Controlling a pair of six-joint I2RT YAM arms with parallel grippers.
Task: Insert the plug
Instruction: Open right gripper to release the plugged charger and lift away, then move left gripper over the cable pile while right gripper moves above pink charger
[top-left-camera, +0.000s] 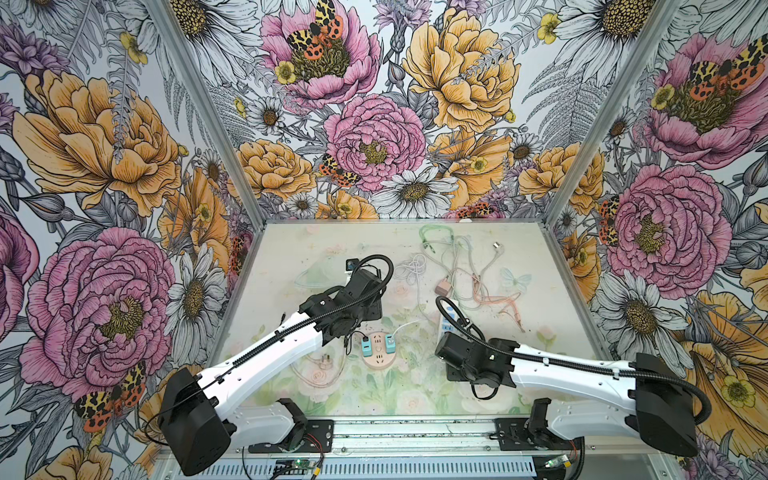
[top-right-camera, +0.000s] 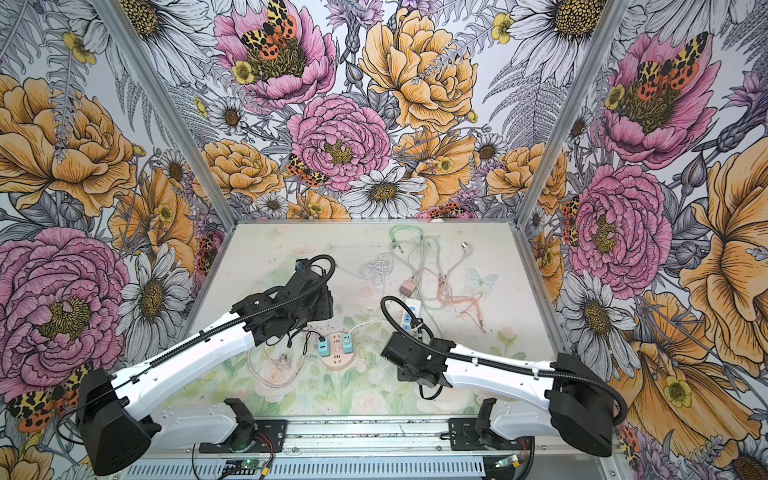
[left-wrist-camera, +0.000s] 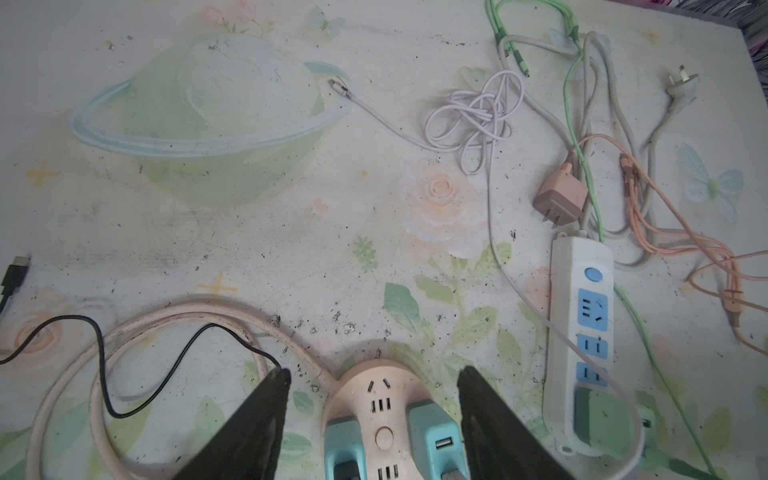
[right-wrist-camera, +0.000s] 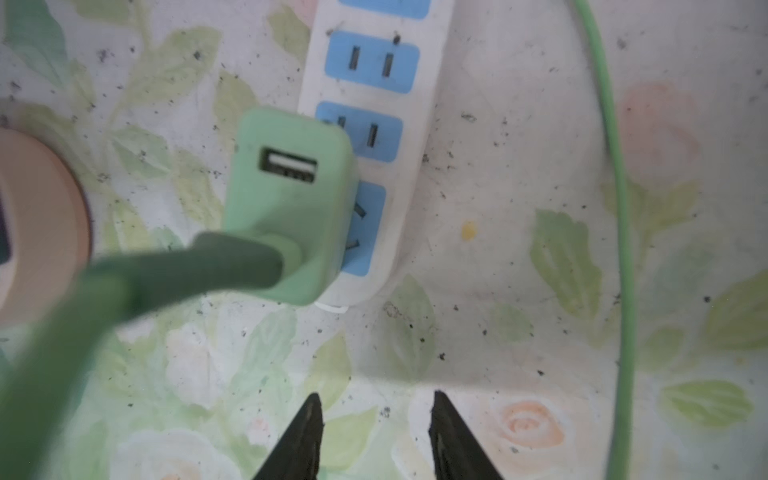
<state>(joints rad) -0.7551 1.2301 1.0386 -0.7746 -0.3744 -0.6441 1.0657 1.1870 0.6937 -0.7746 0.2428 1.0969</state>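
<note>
Floral mat (right-wrist-camera: 498, 249): green plug (right-wrist-camera: 291, 208) lengthwise on strip (right-wrist-camera: 419, 104), port-up.

Prongs of the green plug (right-wrist-camera: 291, 199) are hidden, perhaps inside the white strip (right-wrist-camera: 374, 137).

Both top views look steeply down from high on the robot's side onto the whole worktop (top-left-camera: 291, 249). The left wrist view looks low across it, over the round socket hub (left-wrist-camera: 374, 395) toward the white power strip (left-wrist-camera: 565, 291). The right wrist view sits far closer over that strip's green plug (right-wrist-camera: 291, 199), its foreground blurred, probably too near. Both wrist views share these.
</note>
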